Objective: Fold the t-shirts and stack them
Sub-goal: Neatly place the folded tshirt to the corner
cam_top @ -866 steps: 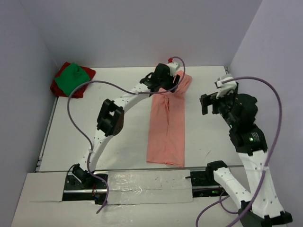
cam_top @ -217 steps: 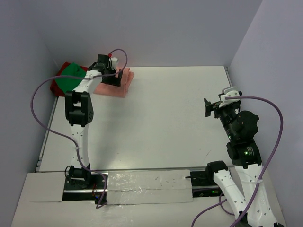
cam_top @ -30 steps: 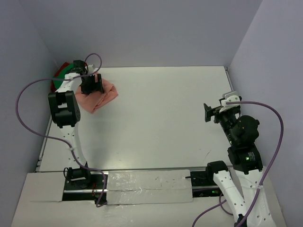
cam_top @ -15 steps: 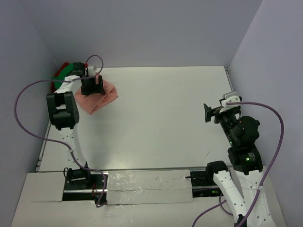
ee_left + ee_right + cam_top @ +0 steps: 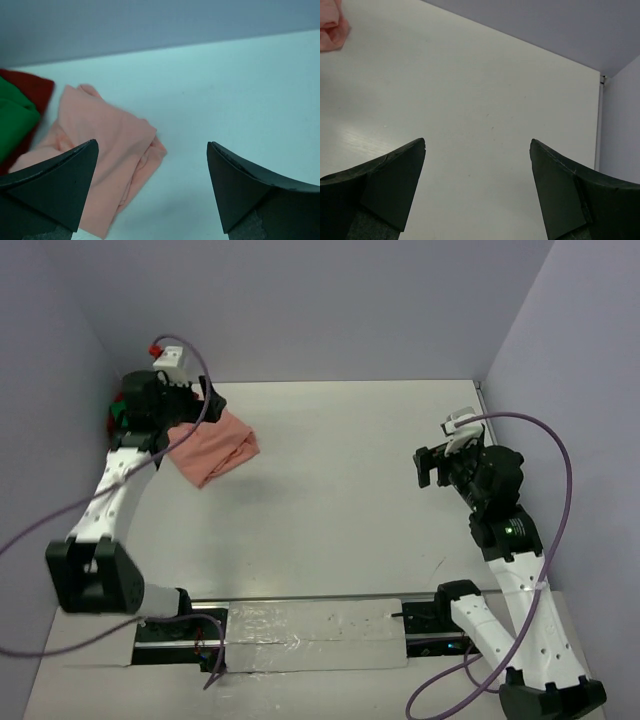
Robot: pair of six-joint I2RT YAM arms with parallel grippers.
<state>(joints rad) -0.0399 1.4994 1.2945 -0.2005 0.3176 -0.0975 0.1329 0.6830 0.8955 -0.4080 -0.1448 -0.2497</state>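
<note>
Where the t-shirts lie: all three sit at the far-left corner of the table [image 5: 350,500], close under the left arm.
Salmon-pink t-shirt [image 5: 107,150]: folded over on itself into a loose, lopsided bundle, not a neat rectangle. Layers show along its right edge, with soft creases and a rumpled corner poking toward the open tabletop.
Its place: flat on the white surface. From the left wrist its upper-left edge appears to meet the dark red cloth. A scrap of it also shows at the top-left corner of the right wrist view.
Green t-shirt [image 5: 14,120]: bright, bunched, lying on top of the dark red one. Only part of it shows at the left edge of the left wrist view.
Dark red t-shirt [image 5: 37,90]: underneath the green, its edge sticking out toward the back wall and toward the salmon bundle.
Left gripper [image 5: 151,146]: raised above the salmon bundle and looking down on it. Its two dark fingers are spread wide, with nothing between them.
Right gripper [image 5: 477,142]: well apart from the shirts, on the right side of the table. Its jaws are also spread wide over bare tabletop and hold nothing.
Cables [image 5: 560,470]: purple, looping off each wrist.
</note>
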